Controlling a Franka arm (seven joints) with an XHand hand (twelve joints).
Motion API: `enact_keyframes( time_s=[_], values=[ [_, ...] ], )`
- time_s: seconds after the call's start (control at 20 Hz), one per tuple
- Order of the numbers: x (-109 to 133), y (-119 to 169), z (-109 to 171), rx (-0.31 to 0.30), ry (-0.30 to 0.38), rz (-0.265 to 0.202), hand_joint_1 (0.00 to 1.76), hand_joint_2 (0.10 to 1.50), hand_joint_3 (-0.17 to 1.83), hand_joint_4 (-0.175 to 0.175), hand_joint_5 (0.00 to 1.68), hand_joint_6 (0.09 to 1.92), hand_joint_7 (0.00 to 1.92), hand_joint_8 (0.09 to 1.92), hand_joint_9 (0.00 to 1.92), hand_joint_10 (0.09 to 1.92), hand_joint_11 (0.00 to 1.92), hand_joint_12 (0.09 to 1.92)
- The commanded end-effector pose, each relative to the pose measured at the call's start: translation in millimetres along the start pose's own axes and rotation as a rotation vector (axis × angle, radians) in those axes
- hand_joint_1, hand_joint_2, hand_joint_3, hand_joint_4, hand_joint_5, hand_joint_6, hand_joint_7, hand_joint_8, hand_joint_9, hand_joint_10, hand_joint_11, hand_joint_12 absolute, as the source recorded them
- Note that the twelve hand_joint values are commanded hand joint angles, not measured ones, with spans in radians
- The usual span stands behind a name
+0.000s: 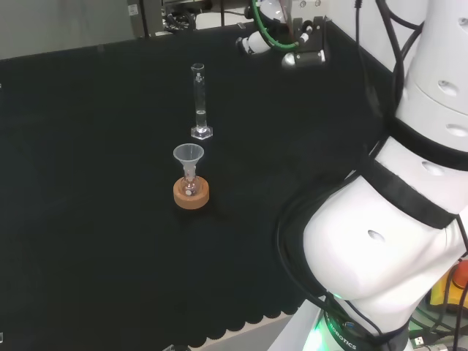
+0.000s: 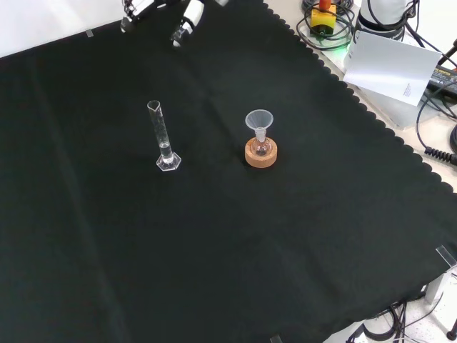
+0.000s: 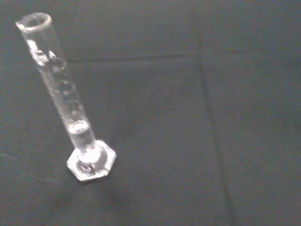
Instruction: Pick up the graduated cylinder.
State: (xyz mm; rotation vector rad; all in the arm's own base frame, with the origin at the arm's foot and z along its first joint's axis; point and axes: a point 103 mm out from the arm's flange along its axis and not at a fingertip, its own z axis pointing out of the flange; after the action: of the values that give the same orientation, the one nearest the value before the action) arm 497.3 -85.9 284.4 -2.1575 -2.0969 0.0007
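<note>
1. Front view, left: the graduated cylinder [image 2: 164, 139] stands upright on its six-sided foot on the black cloth [image 2: 235, 243], with nothing touching it. A small amount of clear liquid sits near its bottom.
2. Front view, right of the cylinder: a small flask [image 2: 260, 145] with a clear funnel [image 2: 259, 120] in its neck sits in a cork ring [image 2: 260, 155]. The two items are near each other but apart.
3. Front view, top edge: the hand [image 2: 187, 20] hangs above the cloth, well apart from the cylinder and higher in the view. Whether its fingers are straight or curled cannot be told; it holds nothing that can be seen.
4. Head view: the cylinder [image 1: 199, 102] stands behind the flask and cork ring [image 1: 191, 194]; the hand [image 1: 292, 47] is to the upper right, near the far edge of the cloth.
5. Wrist view: the cylinder [image 3: 66, 99] stands alone on the cloth, its open mouth and foot both visible.
</note>
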Motion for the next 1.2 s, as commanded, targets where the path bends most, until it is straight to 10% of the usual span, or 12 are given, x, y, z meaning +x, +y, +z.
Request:
enact_keyframes(
  time_s=[0.05,0.55,1.2],
  values=[
    [0.2,68.1,77.4,-0.016,0.189,-0.073,0.59,0.94,0.20,-0.027,0.23,0.09,0.23,0.63,0.41,0.64,0.19,1.36],
    [1.8,70.6,108.2,-0.140,0.451,-0.087,0.78,0.80,0.35,-0.052,0.41,0.09,0.41,0.65,0.61,0.57,0.36,1.32],
    [4.9,83.9,155.5,-0.095,0.604,-0.254,0.89,0.70,0.53,-0.052,0.43,0.09,0.41,0.65,0.65,0.53,0.42,1.29]
  ],
)
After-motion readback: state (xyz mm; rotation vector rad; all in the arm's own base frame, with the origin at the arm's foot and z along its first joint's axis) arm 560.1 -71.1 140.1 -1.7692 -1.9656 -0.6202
